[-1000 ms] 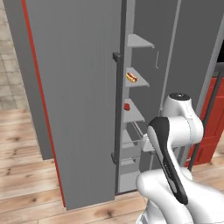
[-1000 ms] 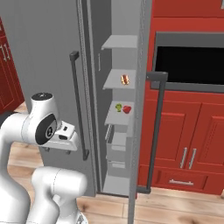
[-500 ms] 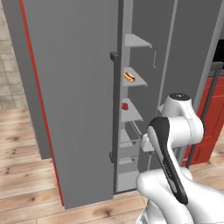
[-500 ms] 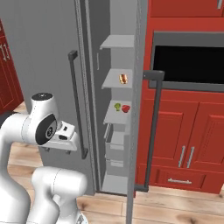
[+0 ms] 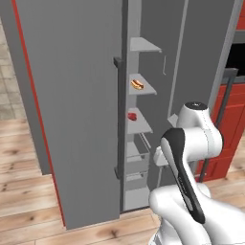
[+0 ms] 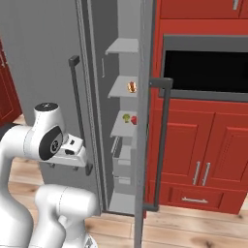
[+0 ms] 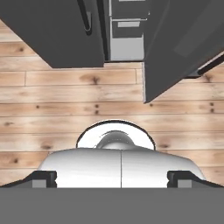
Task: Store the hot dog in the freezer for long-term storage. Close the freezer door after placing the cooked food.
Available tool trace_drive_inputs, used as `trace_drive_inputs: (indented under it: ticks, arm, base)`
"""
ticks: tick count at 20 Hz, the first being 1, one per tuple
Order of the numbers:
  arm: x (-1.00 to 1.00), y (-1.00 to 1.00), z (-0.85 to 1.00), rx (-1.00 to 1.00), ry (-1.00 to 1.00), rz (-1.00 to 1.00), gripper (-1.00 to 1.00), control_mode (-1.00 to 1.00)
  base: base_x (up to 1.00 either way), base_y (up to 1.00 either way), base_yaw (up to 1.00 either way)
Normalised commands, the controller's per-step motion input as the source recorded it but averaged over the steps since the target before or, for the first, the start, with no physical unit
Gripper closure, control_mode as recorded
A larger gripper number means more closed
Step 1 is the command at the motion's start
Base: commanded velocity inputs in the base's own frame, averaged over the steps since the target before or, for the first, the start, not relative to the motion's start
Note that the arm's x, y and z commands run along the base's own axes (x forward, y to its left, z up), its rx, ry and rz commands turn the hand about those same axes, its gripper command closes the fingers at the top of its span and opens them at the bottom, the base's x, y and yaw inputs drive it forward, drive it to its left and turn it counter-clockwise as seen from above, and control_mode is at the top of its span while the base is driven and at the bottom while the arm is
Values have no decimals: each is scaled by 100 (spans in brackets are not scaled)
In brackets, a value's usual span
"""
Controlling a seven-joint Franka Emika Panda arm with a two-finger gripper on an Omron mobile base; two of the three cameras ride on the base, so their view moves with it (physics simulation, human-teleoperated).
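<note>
The freezer (image 5: 143, 143) stands open, showing pale shelves and drawers. The hot dog (image 5: 137, 84) (image 6: 131, 87), a tiny tan bun with a reddish sausage, lies on its middle shelf. To the right of the opening the freezer door (image 5: 201, 52) (image 6: 143, 145) (image 7: 183, 39) is swung out towards me, its dark bar handle (image 6: 163, 140) on the outer side. My gripper (image 6: 71, 162) (image 7: 112, 179) hangs low in front of the fridge, pointing down at the wood floor. It is open and holds nothing, well apart from the door and the shelves.
A small red block (image 5: 132, 115) and a green item (image 6: 126, 117) sit one shelf below the hot dog. The fridge's left door (image 5: 72, 95) is shut, with its handle (image 5: 117, 119). Red cabinets (image 6: 203, 150) and a black oven window (image 6: 208, 70) lie right of the open door.
The whole picture has slid a little to the left in both base views, so the base has moved. The arm's pose, the open door and the hot dog look unchanged.
</note>
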Motion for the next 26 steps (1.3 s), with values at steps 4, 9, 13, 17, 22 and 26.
trace_drive_inputs:
  ticks: [4, 9, 13, 17, 22, 26]
  arm:
    - [0, 0, 0, 0, 0, 0, -100, 100]
    - [0, 0, 0, 0, 0, 0, -100, 100]
    - [0, 0, 0, 0, 0, 0, -100, 100]
    - [0, 0, 0, 0, 0, 0, -100, 100]
    - [0, 0, 0, 0, 0, 0, -100, 100]
    - [0, 0, 0, 0, 0, 0, -100, 100]
  base:
    - [0, -46, 0]
    - [0, -34, 1]
    - [4, -8, 1]
    - [10, -7, 2]
    - [15, 0, 0]
    - [12, 0, 0]
